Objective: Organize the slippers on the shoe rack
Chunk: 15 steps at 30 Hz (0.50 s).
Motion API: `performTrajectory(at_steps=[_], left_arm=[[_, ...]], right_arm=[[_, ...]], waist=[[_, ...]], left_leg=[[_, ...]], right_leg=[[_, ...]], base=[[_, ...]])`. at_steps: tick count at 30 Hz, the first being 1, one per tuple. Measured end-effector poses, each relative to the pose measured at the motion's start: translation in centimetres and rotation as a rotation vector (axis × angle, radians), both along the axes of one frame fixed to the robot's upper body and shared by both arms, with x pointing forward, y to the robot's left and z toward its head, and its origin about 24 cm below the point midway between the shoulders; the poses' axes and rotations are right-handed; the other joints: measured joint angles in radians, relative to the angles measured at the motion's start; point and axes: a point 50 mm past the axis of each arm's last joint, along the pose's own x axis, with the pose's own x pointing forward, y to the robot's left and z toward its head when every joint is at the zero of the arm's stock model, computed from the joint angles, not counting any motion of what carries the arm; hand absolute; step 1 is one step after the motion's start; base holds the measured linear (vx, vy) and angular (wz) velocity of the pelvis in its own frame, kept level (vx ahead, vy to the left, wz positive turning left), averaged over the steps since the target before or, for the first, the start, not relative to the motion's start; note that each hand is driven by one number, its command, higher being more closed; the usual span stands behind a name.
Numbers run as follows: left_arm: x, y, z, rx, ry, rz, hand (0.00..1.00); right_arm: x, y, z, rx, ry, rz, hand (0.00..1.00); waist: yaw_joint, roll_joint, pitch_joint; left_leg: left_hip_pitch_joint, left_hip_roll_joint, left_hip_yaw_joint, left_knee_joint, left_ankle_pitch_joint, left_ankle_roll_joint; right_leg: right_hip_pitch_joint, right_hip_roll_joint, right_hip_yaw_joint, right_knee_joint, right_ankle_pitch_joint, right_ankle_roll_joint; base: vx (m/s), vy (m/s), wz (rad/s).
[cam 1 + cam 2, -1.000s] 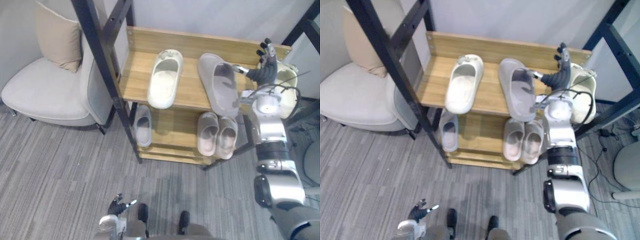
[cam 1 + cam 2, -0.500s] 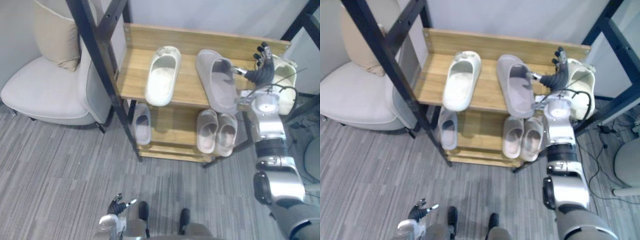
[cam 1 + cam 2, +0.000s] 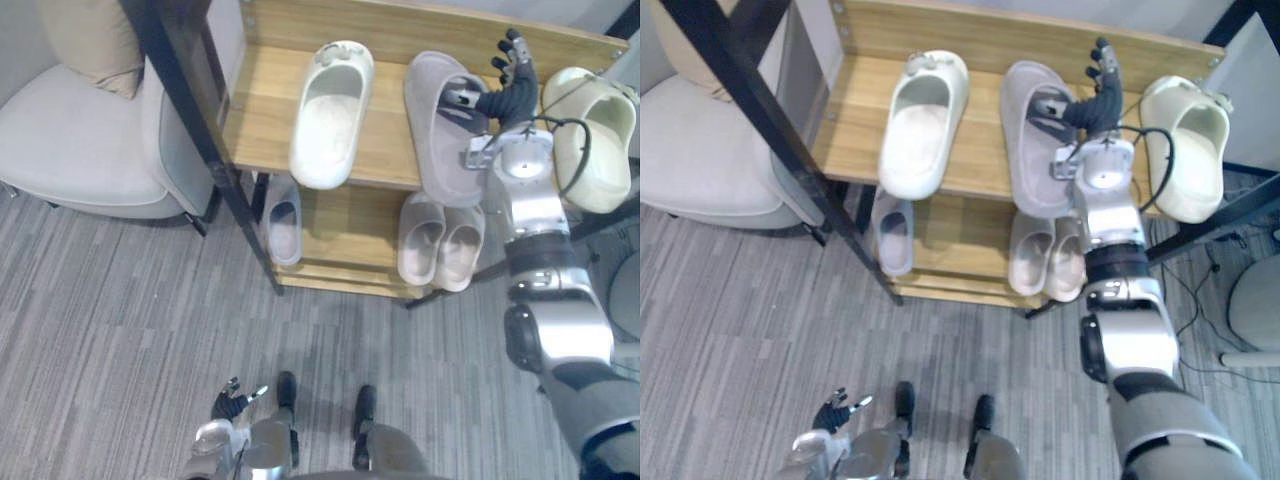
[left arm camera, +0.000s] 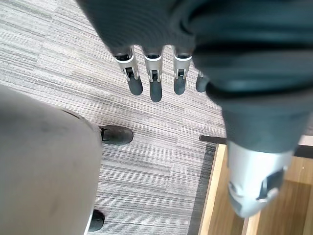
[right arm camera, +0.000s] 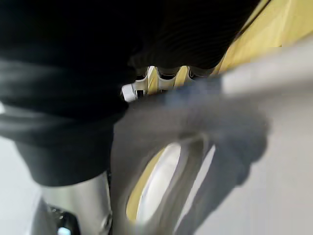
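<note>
Up on the wooden shoe rack (image 3: 386, 150), right hand (image 3: 505, 85) starts to close on the grey foam slipper (image 3: 440, 150) by its strap; cream rubber slipper (image 3: 595, 150) just right.

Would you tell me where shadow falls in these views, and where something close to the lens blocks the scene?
Left eye view: the lower shelf lies in the top shelf's shade, dimming the slippers there. Right wrist view: the grey slipper sits close before the right hand, hiding much of the top shelf. Left wrist view: carpet past the left hand with a dark shadow beside the rack, no glare.
</note>
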Motion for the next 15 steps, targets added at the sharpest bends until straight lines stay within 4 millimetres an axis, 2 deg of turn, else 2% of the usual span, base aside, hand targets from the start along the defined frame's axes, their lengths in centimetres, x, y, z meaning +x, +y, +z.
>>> performTrajectory(at_steps=[9,15], left_arm=[[0.3,-0.1,0.1,-0.001,-0.008,0.0,0.0],[0.2,-0.1,0.1,0.0,-0.006,0.0,0.0]], right_arm=[[0.1,1.0,0.9,0.004,-0.027,0.061,1.0],[-0.1,1.2,0.1,0.016,-0.027,0.102,1.0]], waist=[[0.007,0.001,0.003],[0.007,0.0,0.004]], left_leg=[[-0.011,0.009,-0.007,0.0,0.008,-0.008],[0.007,0.005,-0.007,0.0,0.008,-0.008]], right_leg=[[-0.008,0.008,-0.002,0.0,0.0,0.0],[0.009,0.007,-0.006,0.002,0.0,0.0]], base=[[0.0,-0.007,0.01],[0.0,0.0,0.0]])
